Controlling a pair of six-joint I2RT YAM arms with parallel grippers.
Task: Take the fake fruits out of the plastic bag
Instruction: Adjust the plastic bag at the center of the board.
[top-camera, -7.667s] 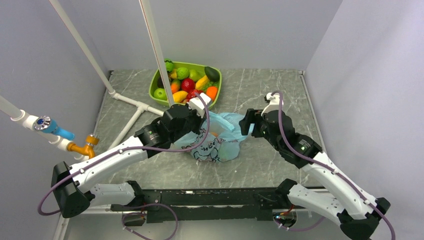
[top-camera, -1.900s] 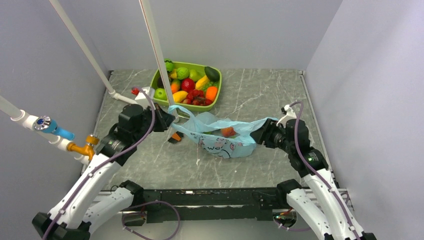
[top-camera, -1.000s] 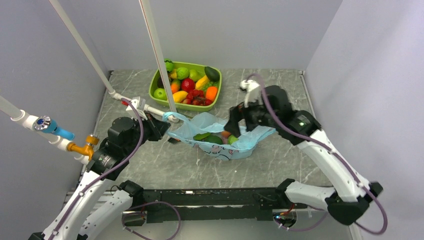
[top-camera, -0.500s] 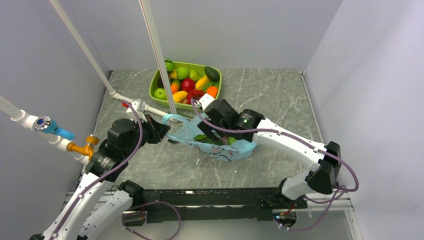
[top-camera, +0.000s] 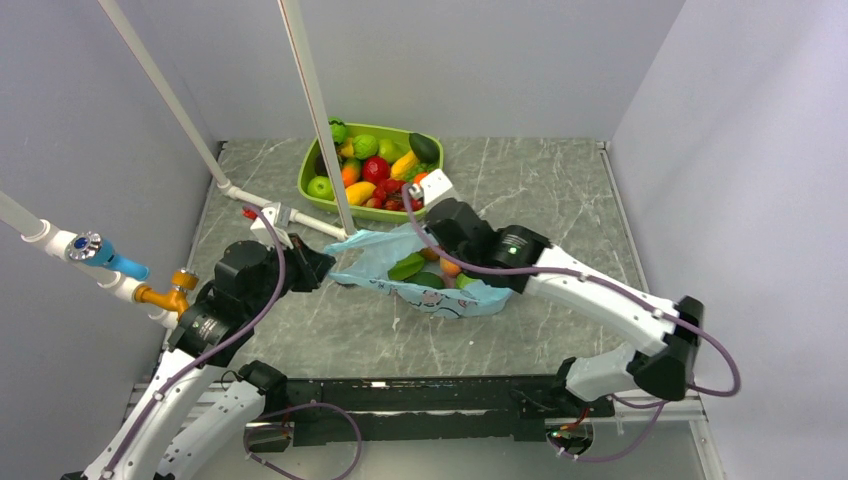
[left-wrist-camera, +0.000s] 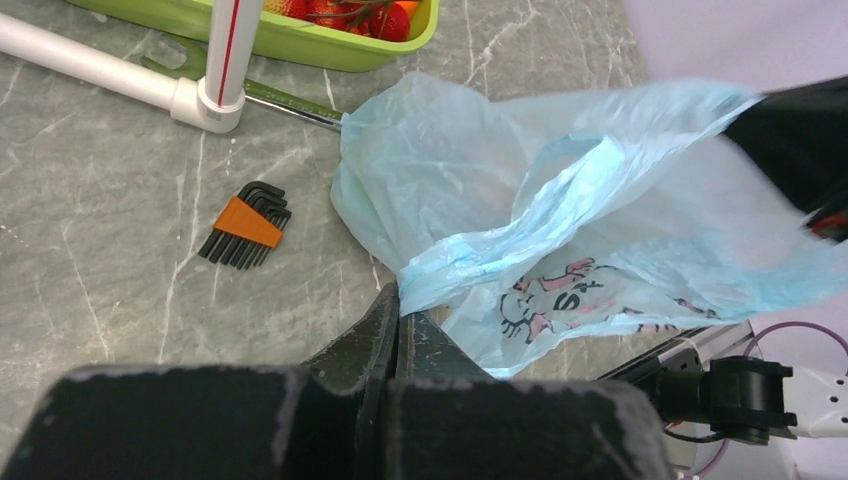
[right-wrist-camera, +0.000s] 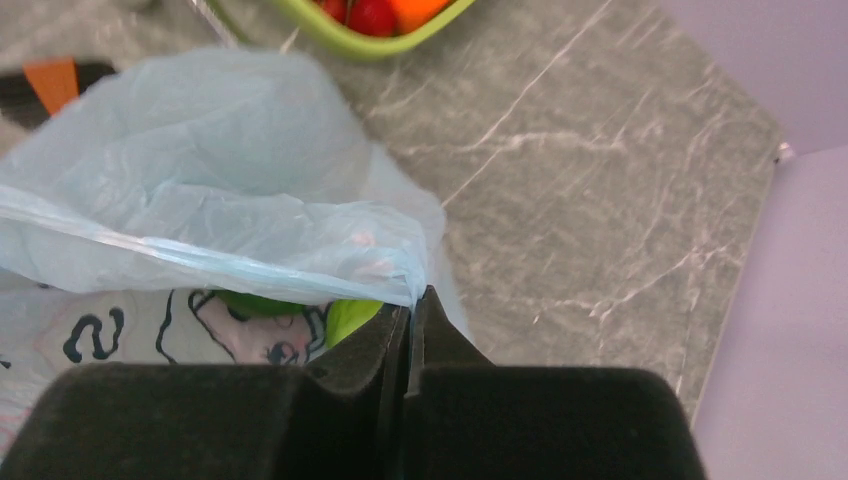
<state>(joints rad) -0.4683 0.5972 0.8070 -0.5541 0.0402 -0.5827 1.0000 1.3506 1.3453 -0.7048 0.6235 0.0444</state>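
Left gripper (left-wrist-camera: 394, 308) pinched tight on one bag (left-wrist-camera: 560, 210) edge, right gripper (right-wrist-camera: 411, 305) clamped on another, bag slumped on the table (top-camera: 560, 190) with fruits (top-camera: 408, 268) inside: thin, limp, slippery film, so I'd say a bunched rim holds best.

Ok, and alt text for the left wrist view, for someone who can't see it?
The shut left gripper pinches an edge of the crumpled light blue plastic bag on a grey marbled table. Left of the bag lies a hex key set in an orange holder; a white pipe and a lime-green tray run along the top.
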